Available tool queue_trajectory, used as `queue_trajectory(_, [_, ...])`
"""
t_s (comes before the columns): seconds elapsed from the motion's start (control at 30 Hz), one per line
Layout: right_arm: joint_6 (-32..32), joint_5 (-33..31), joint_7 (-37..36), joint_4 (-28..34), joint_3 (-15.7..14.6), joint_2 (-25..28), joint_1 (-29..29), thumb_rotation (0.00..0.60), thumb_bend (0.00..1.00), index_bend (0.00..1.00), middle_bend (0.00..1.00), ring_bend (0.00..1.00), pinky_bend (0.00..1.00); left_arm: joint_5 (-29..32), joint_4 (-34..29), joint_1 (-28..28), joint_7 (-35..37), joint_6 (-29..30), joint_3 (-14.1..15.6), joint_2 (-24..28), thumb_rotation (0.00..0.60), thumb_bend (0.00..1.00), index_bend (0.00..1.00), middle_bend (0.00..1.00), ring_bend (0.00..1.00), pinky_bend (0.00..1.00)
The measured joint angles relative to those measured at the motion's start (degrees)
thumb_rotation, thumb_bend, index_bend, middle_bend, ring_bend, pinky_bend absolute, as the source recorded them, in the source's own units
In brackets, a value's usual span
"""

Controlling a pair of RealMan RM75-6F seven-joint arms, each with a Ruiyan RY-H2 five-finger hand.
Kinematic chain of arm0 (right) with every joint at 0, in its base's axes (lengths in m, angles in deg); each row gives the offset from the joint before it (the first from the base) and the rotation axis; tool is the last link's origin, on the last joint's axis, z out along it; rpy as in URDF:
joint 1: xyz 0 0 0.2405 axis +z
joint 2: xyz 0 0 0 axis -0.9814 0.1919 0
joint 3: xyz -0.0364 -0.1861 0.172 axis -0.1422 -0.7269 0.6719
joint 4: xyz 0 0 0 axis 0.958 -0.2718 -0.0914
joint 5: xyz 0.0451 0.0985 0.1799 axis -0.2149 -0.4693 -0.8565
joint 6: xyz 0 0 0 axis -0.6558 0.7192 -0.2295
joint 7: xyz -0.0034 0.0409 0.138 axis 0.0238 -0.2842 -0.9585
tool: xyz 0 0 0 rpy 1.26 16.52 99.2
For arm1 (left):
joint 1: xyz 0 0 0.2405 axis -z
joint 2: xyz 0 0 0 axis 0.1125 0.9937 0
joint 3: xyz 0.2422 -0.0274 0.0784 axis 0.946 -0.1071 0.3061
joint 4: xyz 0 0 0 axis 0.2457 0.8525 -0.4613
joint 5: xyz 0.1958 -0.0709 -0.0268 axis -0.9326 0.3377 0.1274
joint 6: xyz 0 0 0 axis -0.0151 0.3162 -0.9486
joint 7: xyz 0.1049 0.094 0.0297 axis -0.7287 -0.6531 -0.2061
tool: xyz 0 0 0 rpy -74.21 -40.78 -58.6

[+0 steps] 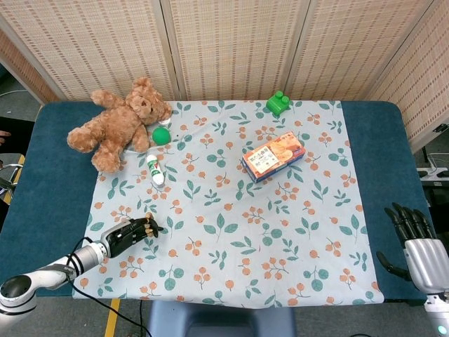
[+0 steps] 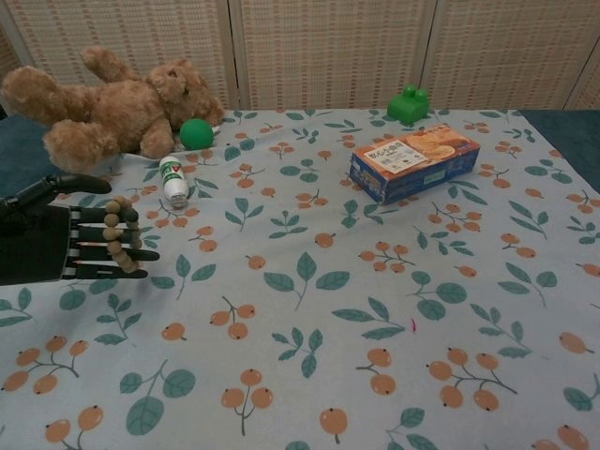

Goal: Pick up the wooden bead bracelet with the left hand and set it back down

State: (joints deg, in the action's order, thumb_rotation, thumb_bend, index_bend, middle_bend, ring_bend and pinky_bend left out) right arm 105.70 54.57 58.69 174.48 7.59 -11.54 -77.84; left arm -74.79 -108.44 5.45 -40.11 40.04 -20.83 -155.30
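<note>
Both views show the patterned cloth (image 1: 231,210) on the blue table (image 1: 379,140), with the biscuit box (image 1: 273,156) taken here as the landmark. The left hand (image 2: 56,242) sits far to the box's left and nearer the robot, close to the cloth's left edge. Its fingers (image 2: 117,251) are stretched out flat and side by side, pointing toward the box's side of the table, and the thumb is lifted apart above them. The wooden bead bracelet (image 2: 117,234) hangs draped across these fingers, looped over them rather than pinched. The chest view shows this plainly: beads run in a line down over the fingers, off the cloth. In the head view the same hand (image 1: 130,234) appears small and dark, with only a few beads (image 1: 149,226) visible at its fingertips, so the drape cannot be read there.

The right hand (image 1: 417,246) shows only in the head view, well to the box's right and nearer the robot, off the cloth over the blue surface; its fingers are spread and hold nothing.

Behind and to the box's left lie a teddy bear (image 1: 119,123), a green ball (image 1: 162,135) touching it, and a small white bottle (image 1: 155,170) on its side. A green toy block (image 1: 278,102) sits just behind the box.
</note>
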Motion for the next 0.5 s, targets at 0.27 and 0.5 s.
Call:
queue_trajectory(0.27, [0.04, -0.01, 0.00, -0.03, 0.01, -0.03, -0.02, 0.540, 0.24, 0.00, 0.00, 0.00, 0.00, -0.18, -0.17, 0.58, 0.82, 1.86, 1.15, 0.53, 0.293, 0.45, 0.63, 0.56, 0.17, 0.00])
queue_trajectory(0.5, [0.10, 0.12, -0.07, -0.05, -0.03, -0.03, -0.04, 0.541, 0.24, 0.00, 0.00, 0.00, 0.00, -0.46, -0.80, 0.65, 1.16, 3.12, 1.66, 0.86, 0.344, 0.51, 0.63, 0.56, 0.17, 0.00])
